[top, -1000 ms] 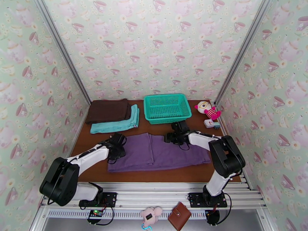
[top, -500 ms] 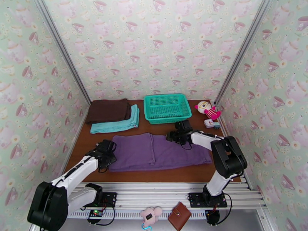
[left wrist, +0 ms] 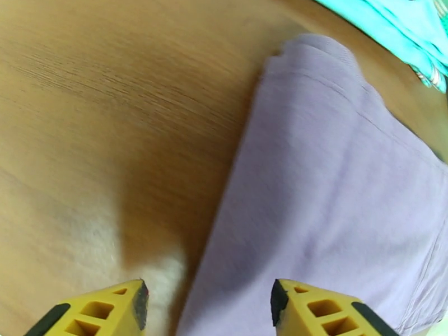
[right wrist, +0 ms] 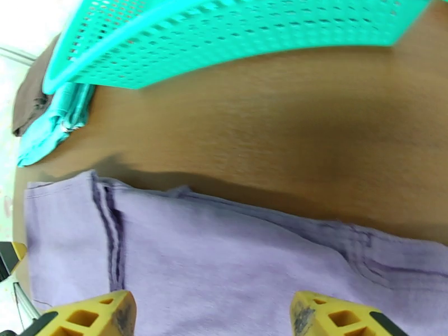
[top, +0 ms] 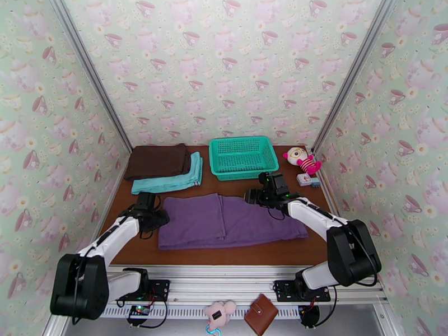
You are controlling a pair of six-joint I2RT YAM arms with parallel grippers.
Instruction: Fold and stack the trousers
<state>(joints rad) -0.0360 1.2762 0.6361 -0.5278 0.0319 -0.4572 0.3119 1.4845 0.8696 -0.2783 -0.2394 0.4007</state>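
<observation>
Trousers [top: 229,221], purple, lie flat across the middle of the brown wooden surface [top: 235,254] as a long band running left to right, with a stitched line crossing the fabric near the middle.

Left gripper [top: 147,204] sits at the far left corner of the trousers. In its wrist view the yellow fingertips [left wrist: 126,303] are spread apart, one over bare wood and the other over the fabric, with the trousers' left edge running between them. Nothing is pinched. Whether the tips touch the cloth cannot be told.

Right gripper [top: 255,196] sits at the far edge of the trousers, right of the middle and just in front of the teal mesh basket [top: 243,157]. Its fingers are likewise spread wide above the purple fabric and clasp nothing.

Behind the trousers at the left, close to them, a dark brown folded garment [top: 157,160] lies partly over a teal folded garment [top: 171,181]. A plush toy [top: 301,159] rests at the far right corner, beside the basket.
</observation>
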